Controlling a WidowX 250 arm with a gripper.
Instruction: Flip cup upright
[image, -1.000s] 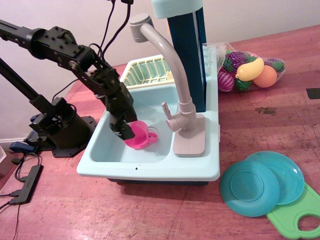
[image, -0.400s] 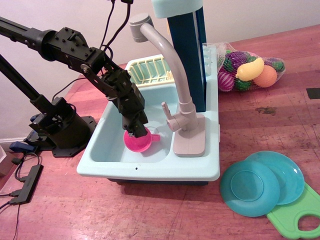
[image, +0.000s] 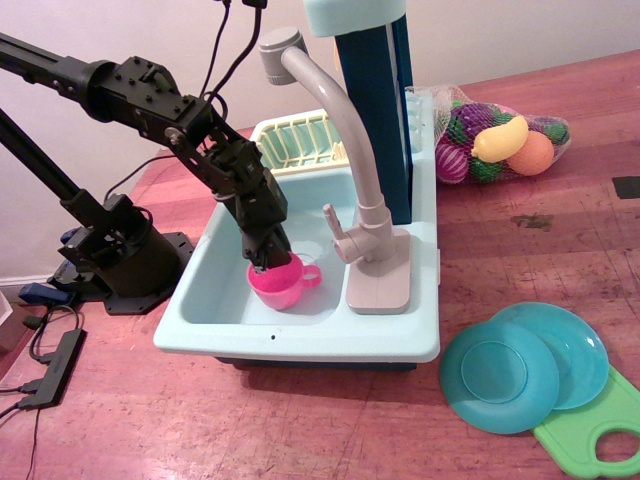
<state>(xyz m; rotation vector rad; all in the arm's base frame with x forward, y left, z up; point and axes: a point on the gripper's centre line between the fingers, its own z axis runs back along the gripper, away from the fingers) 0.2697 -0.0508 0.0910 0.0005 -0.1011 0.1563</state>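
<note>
The small hot-pink cup stands nearly upright in the basin of the light-blue toy sink, its opening facing up and its loop handle pointing right toward the faucet base. My black gripper reaches down from the upper left and its fingertips sit at the cup's back rim, one apparently inside the opening. The fingers look closed on the rim, though the tips are partly hidden by the cup.
A grey faucet with its base rises just right of the cup. A yellow dish rack sits behind the basin. Two teal plates, a green cutting board and a net bag of toy fruit lie to the right.
The cup went from lying tilted on its side to nearly upright with its opening up. My gripper moved right over the cup, then rotated.
</note>
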